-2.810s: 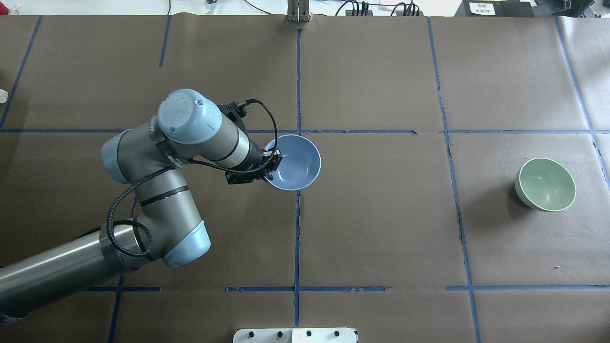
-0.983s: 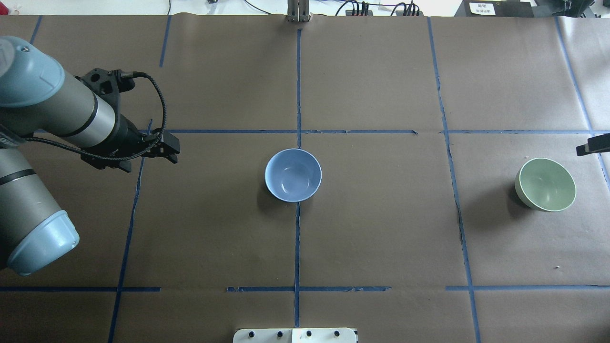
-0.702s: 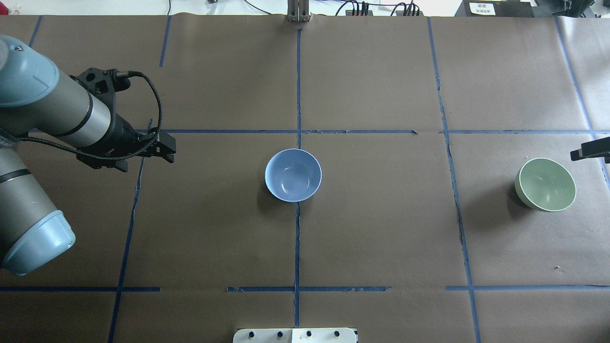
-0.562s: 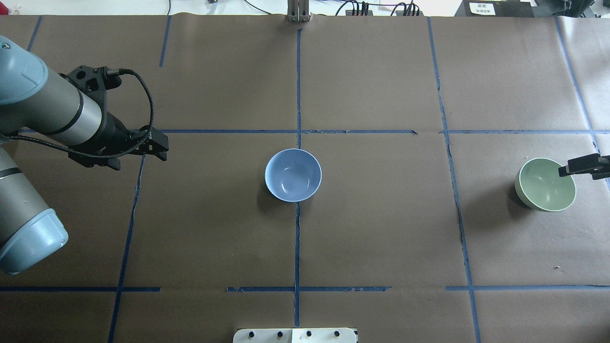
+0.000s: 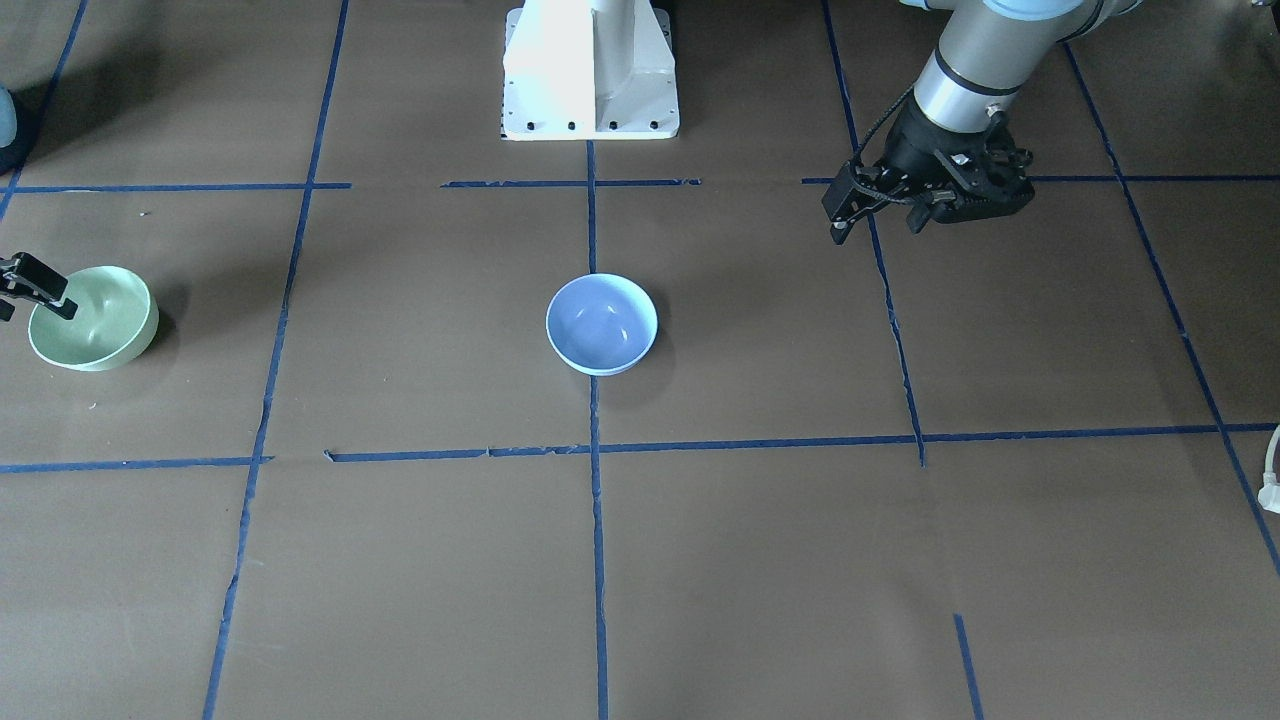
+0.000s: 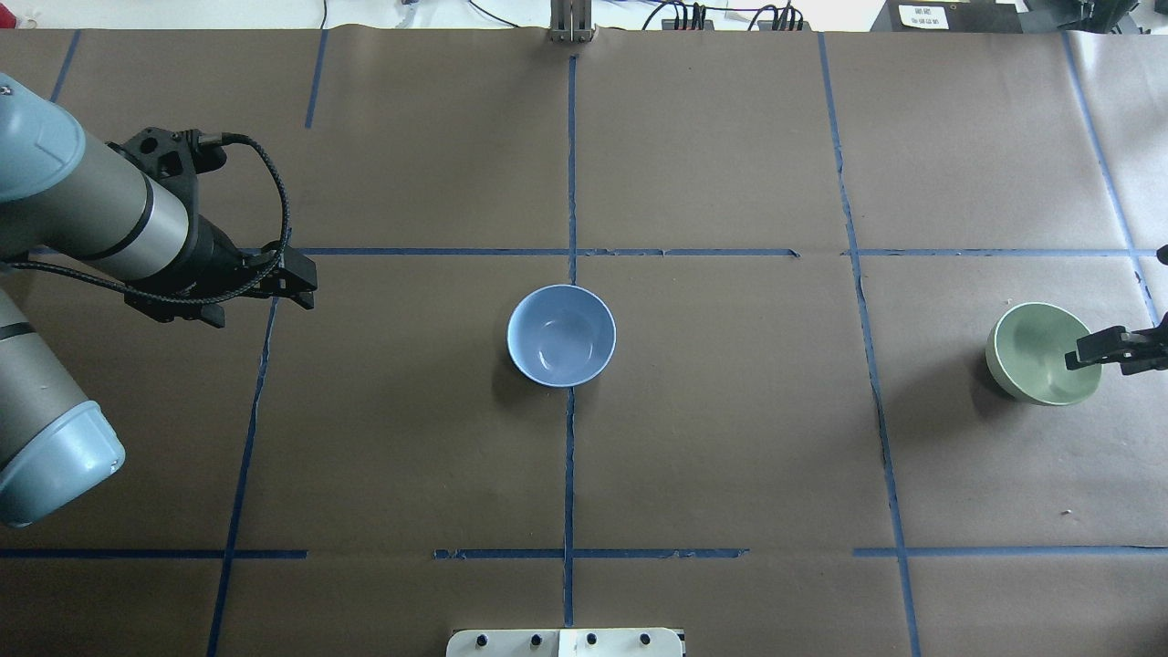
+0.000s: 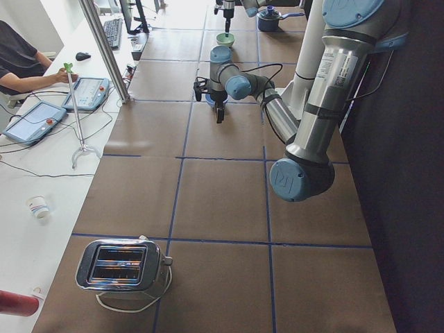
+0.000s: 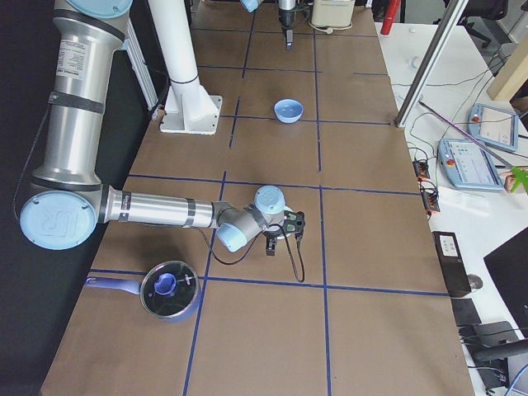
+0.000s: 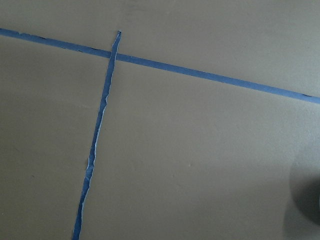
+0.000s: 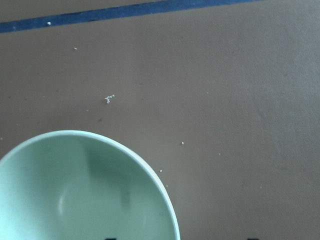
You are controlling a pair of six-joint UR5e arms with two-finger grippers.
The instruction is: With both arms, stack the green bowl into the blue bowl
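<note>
The blue bowl [image 6: 561, 335] stands upright and alone at the table's middle; it also shows in the front view [image 5: 601, 323]. The green bowl [image 6: 1036, 351] stands upright at the far right, seen too in the front view [image 5: 92, 318]. My right gripper [image 6: 1095, 351] is open at the green bowl's right rim. In the right wrist view the rim [image 10: 150, 180] runs between two dark fingertips at the bottom edge, one inside and one outside. My left gripper [image 6: 306, 285] hovers far left of the blue bowl, looks open, and holds nothing.
The white base pedestal [image 5: 590, 70] stands at the robot's side of the table. Blue tape lines [image 6: 570, 438] grid the brown cover. A toaster [image 7: 121, 267] sits at the left end, and a lidded pot [image 8: 169, 289] at the right end.
My left gripper has let go of the blue bowl and drawn back to the left. My right gripper has come in from the right edge and moved onto the green bowl's rim.
</note>
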